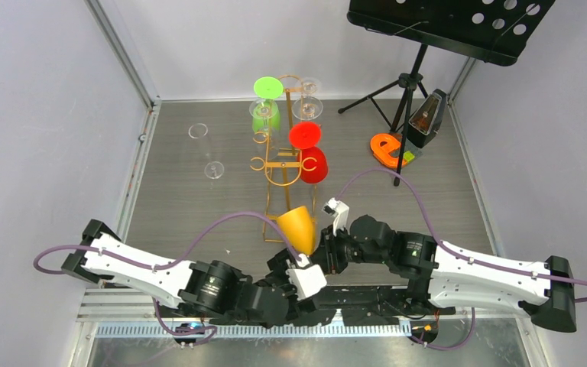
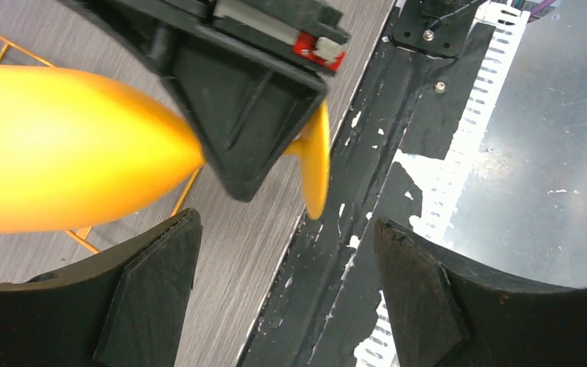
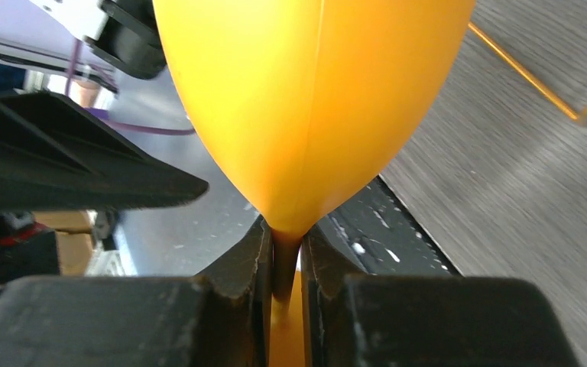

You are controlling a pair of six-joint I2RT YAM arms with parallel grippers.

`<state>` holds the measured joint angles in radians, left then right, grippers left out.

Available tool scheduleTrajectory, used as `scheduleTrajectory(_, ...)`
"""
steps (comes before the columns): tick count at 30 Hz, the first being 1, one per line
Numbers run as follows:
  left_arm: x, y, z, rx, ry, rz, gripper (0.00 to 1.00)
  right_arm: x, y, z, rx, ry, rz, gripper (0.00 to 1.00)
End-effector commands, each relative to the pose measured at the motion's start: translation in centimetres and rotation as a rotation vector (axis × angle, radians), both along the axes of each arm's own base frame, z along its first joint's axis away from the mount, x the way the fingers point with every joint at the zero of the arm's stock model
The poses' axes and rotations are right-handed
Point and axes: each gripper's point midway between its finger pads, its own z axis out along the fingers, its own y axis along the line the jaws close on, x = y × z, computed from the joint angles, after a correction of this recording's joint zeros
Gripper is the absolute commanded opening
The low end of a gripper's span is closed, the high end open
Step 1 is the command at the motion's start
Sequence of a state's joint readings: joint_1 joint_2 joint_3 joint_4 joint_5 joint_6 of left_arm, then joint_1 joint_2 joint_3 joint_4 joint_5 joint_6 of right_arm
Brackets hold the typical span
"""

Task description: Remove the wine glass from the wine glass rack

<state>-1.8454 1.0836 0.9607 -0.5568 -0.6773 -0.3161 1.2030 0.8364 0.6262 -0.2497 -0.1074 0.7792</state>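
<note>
R gripper [image 3: 287,252]: we clamp wine glass [image 3: 313,99] stem, carrying it clear of rack [image 1: 278,165], near table [image 1: 191,210] edge.
L gripper [image 2: 287,222]: wide, empty.

Both arms bend inward and meet at the middle. The right gripper [image 3: 284,238] is clamped on the stem of the wine glass [image 3: 313,99]; the left gripper [image 2: 287,229] has its jaws spread wide (holding nothing), seemingly just beside the right one

One yellow wine glass [image 1: 298,224], one green glass [image 1: 264,116], one red glass [image 1: 313,164], three clear glasses [image 1: 306,107] [image 1: 206,151], six in all; one gold rack [image 1: 277,176], one music stand [image 1: 447,27], one metronome [image 1: 426,118], two robot arms [image 1: 145,267] [image 1: 474,271]
</note>
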Motion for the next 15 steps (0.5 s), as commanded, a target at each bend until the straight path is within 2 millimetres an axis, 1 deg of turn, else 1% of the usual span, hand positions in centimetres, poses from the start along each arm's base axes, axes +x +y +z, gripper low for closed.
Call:
scheduleTrajectory(1, 0.4, -0.7, 1.3, -0.130, 0.080, 0.023, 0.83, 0.7, -1.7, -0.8, -0.114, -0.148, 0.049, 0.06)
scheduleTrajectory(2, 0.5, -0.7, 1.4, -0.145, 0.092, 0.024, 0.83, 0.8, -1.8, -0.5, -0.121, -0.164, 0.053, 0.06)
scheduleTrajectory(3, 0.7, -0.5, 1.5, -0.162, 0.105, 0.025, 0.84, 1.0, -2.3, -0.9, -0.154, -0.191, 0.061, 0.06)
scheduleTrajectory(4, 1.0, -0.4, 1.5, -0.178, 0.120, 0.027, 0.84, 1.2, -2.4, -0.7, -0.163, -0.210, 0.062, 0.06)
scheduleTrajectory(8, 1.8, 0.2, 1.8, -0.267, 0.201, 0.026, 0.83, 2.6, -3.8, -0.8, -0.247, -0.310, 0.041, 0.06)
scheduleTrajectory(13, 3.3, 1.7, 2.2, -0.377, 0.289, 0.064, 0.85, 3.5, -5.1, -1.6, -0.338, -0.390, 0.057, 0.06)
scheduleTrajectory(15, 3.9, 2.4, 2.6, -0.424, 0.318, 0.081, 0.86, 3.8, -5.5, -1.8, -0.368, -0.415, 0.064, 0.06)
